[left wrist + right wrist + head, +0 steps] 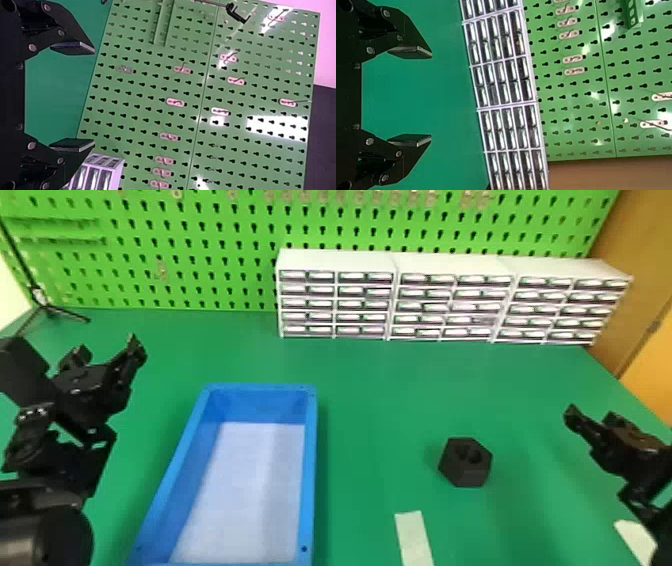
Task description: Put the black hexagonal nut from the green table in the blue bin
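Your left arm (75,462) is black, blocky, with a rounded housing (62,530). Your black fingers (413,29) taper, silvery round screws (371,50) at the joints.

Nut (465,472) right of bin (310,470)

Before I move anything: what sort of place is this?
Likely a workshop or lab bench for parts handling: a green pegboard with metal hooks, white drawer units along the back of the green table, and a black hex nut lying right of a blue bin.
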You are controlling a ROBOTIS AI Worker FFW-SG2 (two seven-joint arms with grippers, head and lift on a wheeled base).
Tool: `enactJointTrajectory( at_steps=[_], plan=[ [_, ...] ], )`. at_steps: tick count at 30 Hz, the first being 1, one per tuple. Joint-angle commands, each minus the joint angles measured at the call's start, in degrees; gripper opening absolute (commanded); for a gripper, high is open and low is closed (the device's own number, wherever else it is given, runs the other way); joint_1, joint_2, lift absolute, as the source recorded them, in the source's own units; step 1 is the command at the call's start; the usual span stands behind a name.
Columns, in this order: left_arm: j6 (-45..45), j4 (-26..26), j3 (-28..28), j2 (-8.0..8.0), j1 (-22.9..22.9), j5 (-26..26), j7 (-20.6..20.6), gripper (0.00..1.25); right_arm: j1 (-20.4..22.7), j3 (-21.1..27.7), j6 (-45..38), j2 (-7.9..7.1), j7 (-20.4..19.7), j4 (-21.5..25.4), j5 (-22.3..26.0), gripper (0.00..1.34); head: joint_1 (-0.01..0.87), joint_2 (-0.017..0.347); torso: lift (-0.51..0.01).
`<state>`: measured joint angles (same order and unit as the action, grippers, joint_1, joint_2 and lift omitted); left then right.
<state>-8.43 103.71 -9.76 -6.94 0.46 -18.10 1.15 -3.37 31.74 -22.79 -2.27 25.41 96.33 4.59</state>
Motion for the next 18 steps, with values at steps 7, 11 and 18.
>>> enactJointTrajectory(
  at_steps=[7, 11, 18],
  plan=[
    [0.0, 0.0, 0.0, 0.00, 0.0, -0.1, 0.0, 0.82, 0.0, 0.3, -0.1, 0.07, -0.3, 0.0, 0.0, 0.82, 0.692, 0.008, -0.097],
    [0.0, 0.0, -0.2, 0.00, 0.1, -0.1, 0.0, 0.82, -0.1, 0.5, -0.1, 0.07, -0.3, 0.0, 0.0, 0.82, 0.692, 0.008, -0.097],
    [0.0, 0.0, 0.0, 0.00, 0.1, -0.1, 0.0, 0.82, -0.1, 0.5, -0.1, 0.16, -0.4, 0.0, 0.0, 0.82, 0.692, 0.008, -0.097]
  ],
)
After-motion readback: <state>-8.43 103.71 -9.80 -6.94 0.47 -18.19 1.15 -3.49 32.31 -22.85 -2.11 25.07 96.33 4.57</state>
